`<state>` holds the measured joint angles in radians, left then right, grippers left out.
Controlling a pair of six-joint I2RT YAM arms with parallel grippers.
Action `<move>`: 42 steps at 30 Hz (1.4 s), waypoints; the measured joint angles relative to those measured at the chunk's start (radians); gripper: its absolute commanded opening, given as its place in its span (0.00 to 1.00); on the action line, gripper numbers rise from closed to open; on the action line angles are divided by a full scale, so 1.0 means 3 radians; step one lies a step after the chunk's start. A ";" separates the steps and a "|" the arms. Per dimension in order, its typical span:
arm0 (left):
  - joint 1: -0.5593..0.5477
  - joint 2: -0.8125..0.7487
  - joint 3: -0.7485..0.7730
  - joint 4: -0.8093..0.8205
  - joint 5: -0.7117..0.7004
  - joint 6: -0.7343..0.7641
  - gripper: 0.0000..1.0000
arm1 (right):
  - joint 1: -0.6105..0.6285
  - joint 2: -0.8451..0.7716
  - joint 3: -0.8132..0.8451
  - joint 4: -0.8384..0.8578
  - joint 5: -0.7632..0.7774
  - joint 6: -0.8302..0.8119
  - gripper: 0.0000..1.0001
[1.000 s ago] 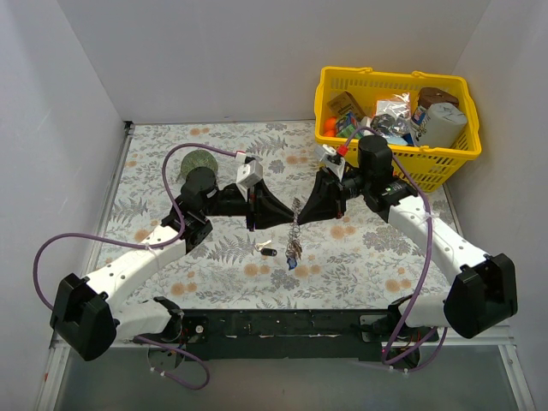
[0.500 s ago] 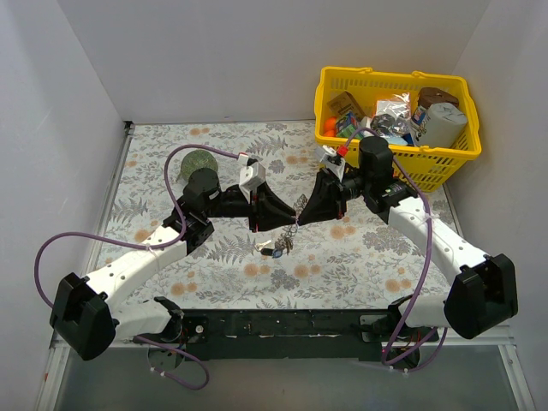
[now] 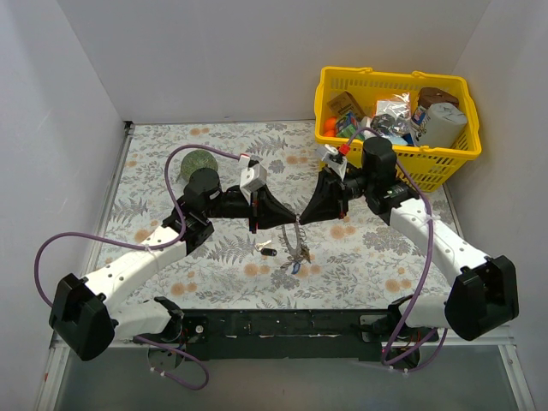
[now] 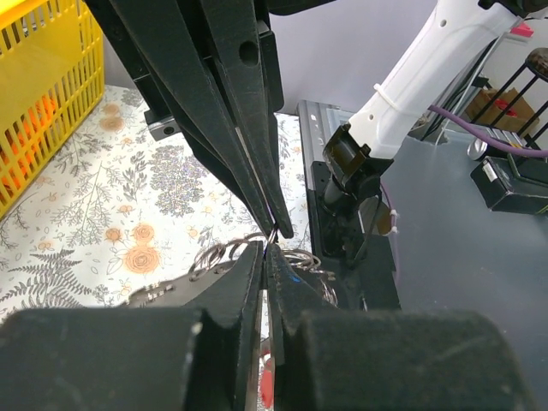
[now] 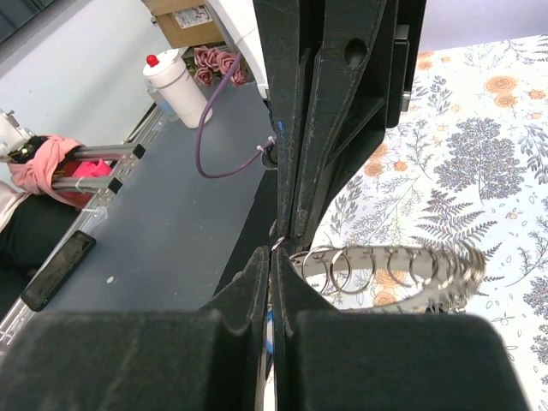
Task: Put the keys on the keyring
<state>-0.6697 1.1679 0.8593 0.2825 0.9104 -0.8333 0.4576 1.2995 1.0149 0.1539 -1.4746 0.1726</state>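
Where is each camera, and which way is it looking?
Top: above and behind, looking down at the table; left arm and right arm show.
Left wrist: on the left arm, facing the right gripper; left fingers below.
Right wrist: on the right arm, facing the left gripper; right fingers below.
Both wrist views share the keyring.

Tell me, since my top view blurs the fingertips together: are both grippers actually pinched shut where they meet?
Observer: Not quite. The left wrist view shows the left gripper almost shut, tip to tip with the right gripper, which is shut. A small ring sits between them.
Operator: What is that strand running from them?
Observer: The right wrist view shows it is a chain of rings. It is made of separate split loops linked side by side, and it trails from the tips.
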 measured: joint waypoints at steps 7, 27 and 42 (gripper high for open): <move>-0.0006 -0.0046 0.0033 -0.0149 -0.0050 0.0019 0.00 | 0.0000 -0.0080 -0.0144 0.0362 0.0184 0.0367 0.02; 0.0052 0.0080 0.0394 -0.0960 -0.0572 0.0094 0.39 | 0.0239 -0.0122 0.0207 -0.0951 0.1555 -0.0394 0.01; 0.0565 -0.0137 0.0158 -0.0225 -0.0177 -0.0821 0.54 | 0.0366 -0.0518 -0.0576 0.0547 0.1765 0.0320 0.01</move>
<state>-0.5003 1.1267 0.9066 0.2150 0.8574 -1.0798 0.5674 1.1442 0.8421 0.3180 -0.9451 0.2687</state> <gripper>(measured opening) 0.545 0.022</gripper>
